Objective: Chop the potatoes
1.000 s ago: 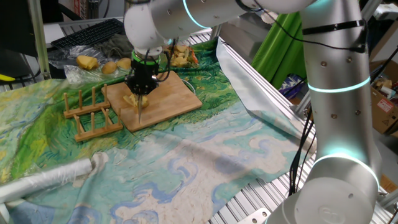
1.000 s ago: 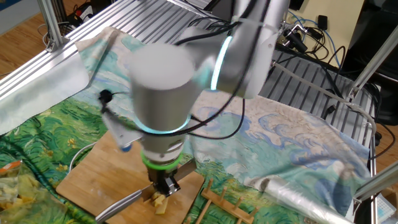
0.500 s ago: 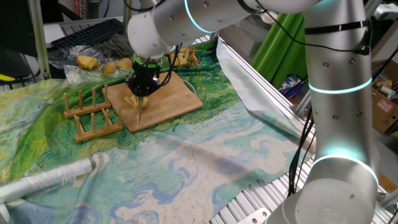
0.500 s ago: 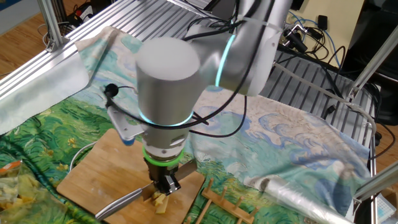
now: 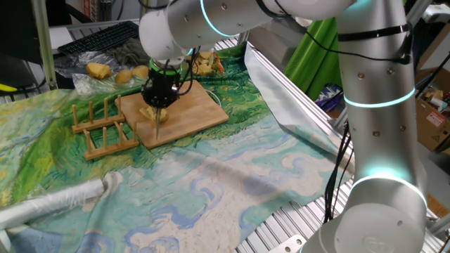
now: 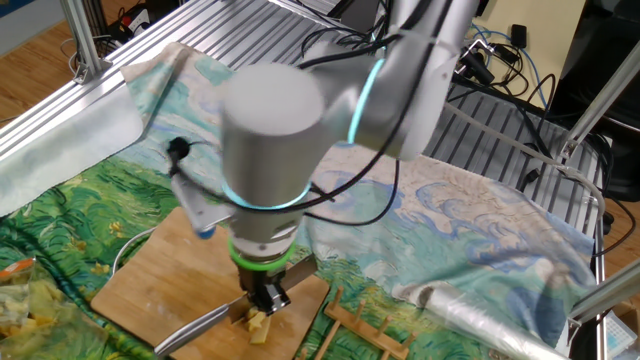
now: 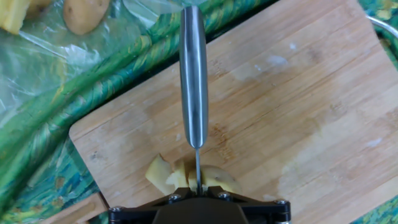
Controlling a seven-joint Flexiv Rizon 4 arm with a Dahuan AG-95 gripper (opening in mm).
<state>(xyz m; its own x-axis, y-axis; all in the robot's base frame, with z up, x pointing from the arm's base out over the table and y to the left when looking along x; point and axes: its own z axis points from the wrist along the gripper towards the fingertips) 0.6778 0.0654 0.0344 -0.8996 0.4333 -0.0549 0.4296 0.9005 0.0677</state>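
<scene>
The gripper (image 5: 157, 105) pointed straight down, its jaws clenched on a knife (image 7: 193, 74) whose steel handle ran forward from the fingers in the hand view, the thin blade edge dropping into the potatoes (image 7: 186, 176). These lay directly beneath the gripper as a few pale-yellow chunks, touching one another in a short row set crosswise to the knife, on the near part of the wooden board (image 7: 292, 112); from the other fixed view the gripper's body hid most of them, leaving a couple of chunks visible just below the fingers. Just beside the board, to the gripper's side, stood a wooden peg rack (image 5: 102, 130). Beyond the knife's handle end lay a clear plastic sheet (image 5: 88, 79) carrying whole unpeeled potatoes (image 5: 98, 70) and peel scraps (image 5: 206, 65). Farther off, a roll of clear film (image 5: 60, 202) rested near the table's edge. The board lay on a cloth (image 5: 211, 183) printed in swirling green, blue and cream, spread over a slatted aluminium table (image 6: 250, 25). Past the table were a green drape (image 5: 316, 53), a black keyboard (image 5: 98, 39) and loose cables (image 6: 500, 65)
</scene>
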